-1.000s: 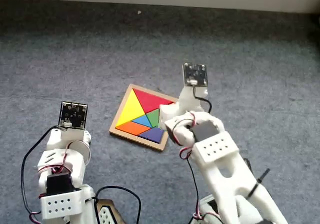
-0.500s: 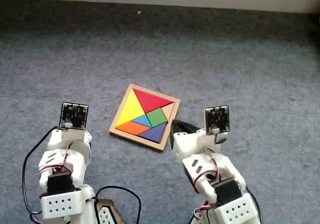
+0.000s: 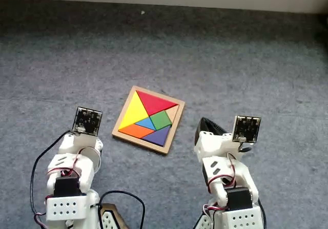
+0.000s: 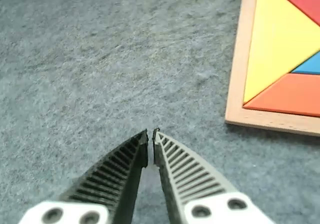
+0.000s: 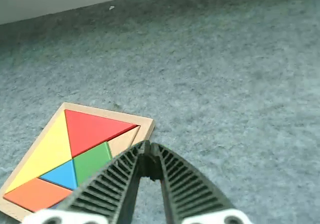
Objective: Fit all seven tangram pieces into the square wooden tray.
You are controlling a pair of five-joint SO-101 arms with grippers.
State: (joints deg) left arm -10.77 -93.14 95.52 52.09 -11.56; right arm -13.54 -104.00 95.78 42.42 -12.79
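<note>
The square wooden tray (image 3: 176,120) lies turned like a diamond on the grey carpeted surface (image 3: 241,55), between the two arms and a little beyond them. Inside it, flat and edge to edge, sit a large yellow triangle (image 3: 132,114), a large red triangle (image 3: 155,102), a green square (image 3: 161,120), a small blue triangle (image 3: 146,123), an orange piece (image 3: 136,131) and a purple piece (image 3: 159,136). A wood-coloured patch (image 5: 123,141) shows between the red triangle, the green square and the tray's rim (whether it is a seventh piece or bare tray floor cannot be told). The left claw (image 4: 150,134) hangs over bare carpet just beside the tray's yellow-and-orange corner, its ribbed fingers (image 4: 120,169) drawn together with only a sliver between the tips and nothing held. The right claw (image 5: 148,153) is likewise closed and empty, pointing over the carpet near the tray's edge on the red and green side, apart from it.
</note>
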